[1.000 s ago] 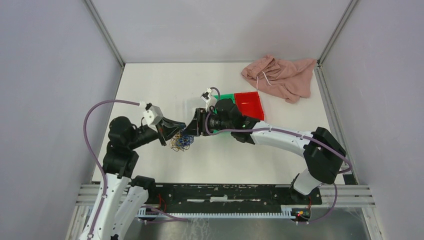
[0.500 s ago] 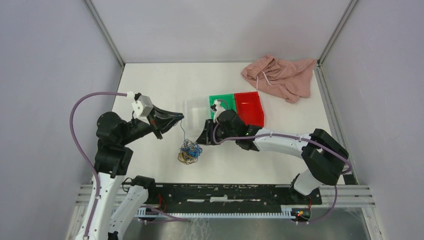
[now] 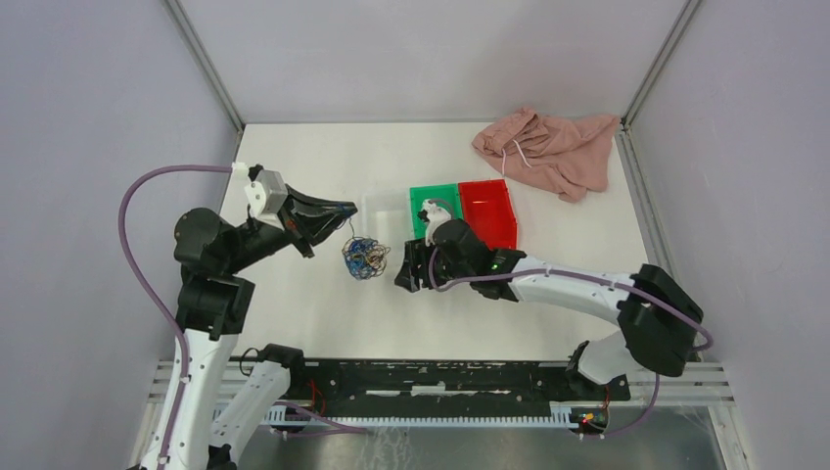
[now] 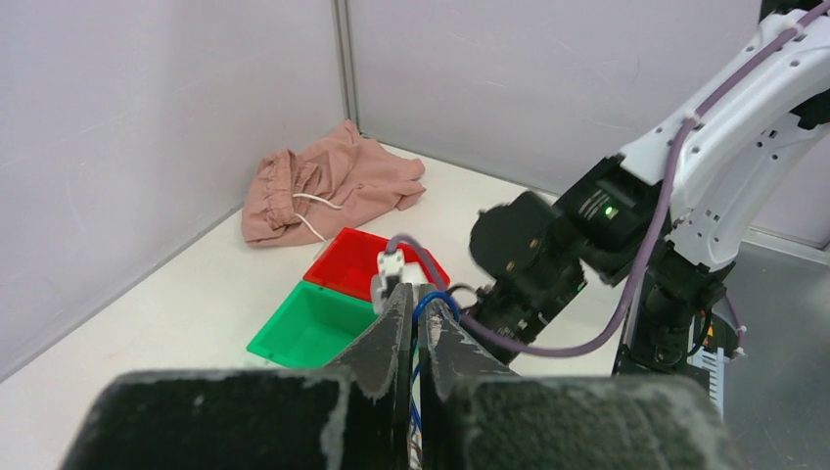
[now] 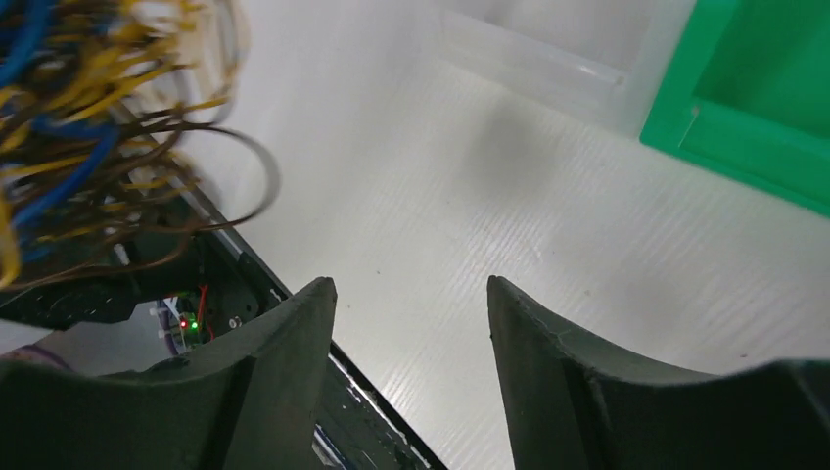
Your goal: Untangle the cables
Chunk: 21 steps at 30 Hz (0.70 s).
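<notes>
Blue cable pinched in left end effector; overhead hides grip.

No legible text, label, brand, number or sign on anything in any view.

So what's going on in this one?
The left hand is shut on a single strand of the cables, and the tangled clump appears to hang from that strand well above the table. The right hand is open and holds nothing, with its fingers beside the clump. The blue, yellow and dark wires are one knot, with none pulled free.
</notes>
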Motion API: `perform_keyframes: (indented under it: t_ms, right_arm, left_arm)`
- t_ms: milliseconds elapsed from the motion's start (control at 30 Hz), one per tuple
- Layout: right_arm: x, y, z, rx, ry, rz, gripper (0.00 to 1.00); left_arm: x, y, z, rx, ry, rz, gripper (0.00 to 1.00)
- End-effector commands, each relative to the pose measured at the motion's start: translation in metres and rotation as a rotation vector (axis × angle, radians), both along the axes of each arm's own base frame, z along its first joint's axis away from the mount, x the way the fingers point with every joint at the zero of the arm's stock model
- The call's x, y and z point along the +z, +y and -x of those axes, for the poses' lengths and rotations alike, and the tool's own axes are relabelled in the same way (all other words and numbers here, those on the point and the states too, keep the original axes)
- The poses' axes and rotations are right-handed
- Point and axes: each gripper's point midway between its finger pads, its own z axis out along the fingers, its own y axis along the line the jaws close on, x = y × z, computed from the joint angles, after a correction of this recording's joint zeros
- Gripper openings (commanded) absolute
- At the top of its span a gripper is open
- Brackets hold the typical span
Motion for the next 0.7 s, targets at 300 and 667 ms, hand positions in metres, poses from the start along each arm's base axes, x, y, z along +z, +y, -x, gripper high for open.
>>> perform_keyframes:
  t_ms: [300,667]
  right_arm:
    - [0.201,0.011,0.028,0.332,-0.703,-0.434,0.84]
    - [0.252,0.074,0.055,0.534,-0.784,-0.663,0.78]
  left_arm:
    - [-0.007,-0.003,0.009,-0.035,0.016,0.003,0.03]
    - [-0.005,-0.004,0.011,-0.050,0.037,0.013,0.03]
